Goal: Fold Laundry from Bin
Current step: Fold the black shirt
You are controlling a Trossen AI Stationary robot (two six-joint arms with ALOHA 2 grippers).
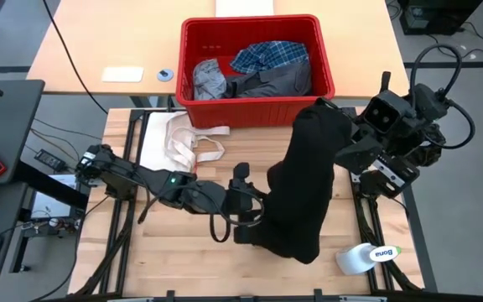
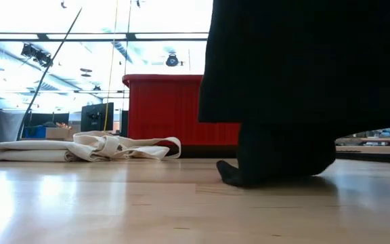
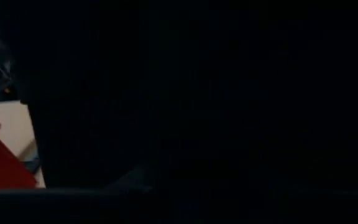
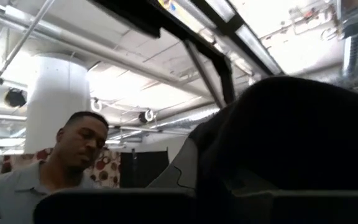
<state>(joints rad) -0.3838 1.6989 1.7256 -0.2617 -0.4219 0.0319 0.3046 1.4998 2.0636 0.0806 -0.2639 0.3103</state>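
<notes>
So the big black garment (image 1: 304, 180) is the main thing here: it's hoisted up off the wooden table (image 1: 183, 260) like a dark column, top end draped over the right gripper (image 1: 335, 126), bottom end bunched on the tabletop near the middle, a bit to the right. From table height it fills most of the right side, with its lowest fold resting on the wood. The red bin (image 1: 257, 69) sits at the far edge of the table, and inside it you can see a light grey piece (image 1: 209, 80) on the left, a dark grey one (image 1: 275, 82) in the middle and the blue-and-white plaid shirt (image 1: 268, 55) toward the far side. The right arm is raised on the right side, just near of the bin's right corner, wrist tipped up; its jaws are pinched tight together and the black cloth hangs from there. The left arm stretches well above the table from the left, and the left gripper (image 1: 248, 220) is pushed right into the middle of the black garment. Can't tell how far apart its jaws are, the cloth covers everything. A cream-white cloth with strap loops (image 1: 183, 138) lies flat left of the bin, and a white bottle (image 1: 367, 256) lies on its side at the near right.
</notes>
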